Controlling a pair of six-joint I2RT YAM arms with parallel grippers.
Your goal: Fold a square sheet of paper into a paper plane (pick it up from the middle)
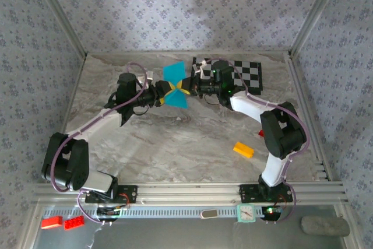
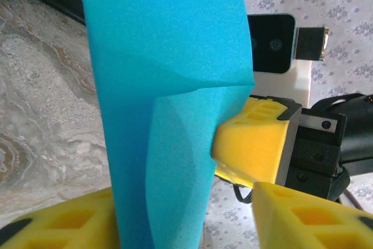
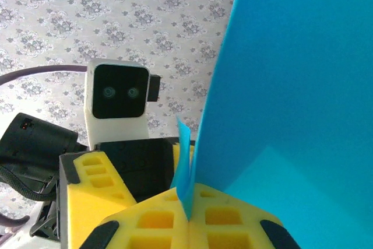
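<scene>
Clamping the one paper sheet, right gripper pinched tight; left gripper straddles it ajar

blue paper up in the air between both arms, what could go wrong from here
The paper is held up by the right jaws alone, pinched at one thin spot, so it could slip or swing. The left jaws stand open around a bowed part; closing there might crease it crooked.

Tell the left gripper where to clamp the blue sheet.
Clamp the square sheet of paper at its pinched middle, beside the right gripper, shut on it. Bring the left gripper in from the left, one finger each side: its ends hang free in the air, so likely only that pinch is stiff.
</scene>
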